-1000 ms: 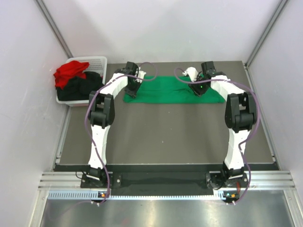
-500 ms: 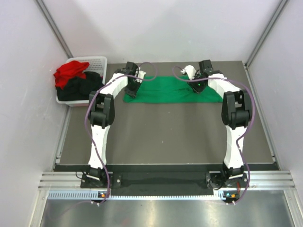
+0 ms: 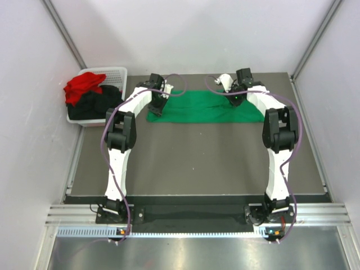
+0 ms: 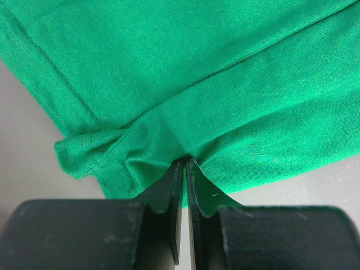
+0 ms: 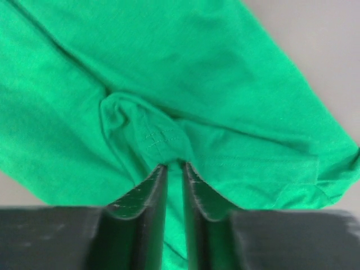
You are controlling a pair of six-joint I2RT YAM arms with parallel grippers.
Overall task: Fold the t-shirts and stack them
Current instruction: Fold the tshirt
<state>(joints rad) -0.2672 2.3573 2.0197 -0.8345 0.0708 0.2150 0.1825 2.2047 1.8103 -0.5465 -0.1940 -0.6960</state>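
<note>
The grey bench [image 3: 197, 163] carries three t-shirts, one basket and two arms. The green t-shirt [image 3: 197, 109] lies spread in a wide band along the bench's far side, between the two wrists. At the far left corner stands the single white basket [image 3: 115, 72]; the red t-shirt [image 3: 84, 85] is heaped on top of the black t-shirt [image 3: 95, 104] inside it, both spilling over its rim. The left tool [image 4: 184, 163] has its jaws almost together, pinching a fold near the green t-shirt's left hem. The right tool [image 5: 171, 167] stands at a narrow gap, with a raised tuck of the same cloth caught at its tips. Compared with a second ago, the right tool has narrowed and sits nearer the far edge, and the cloth's right end has drawn inward; the left tool has not changed.
</note>
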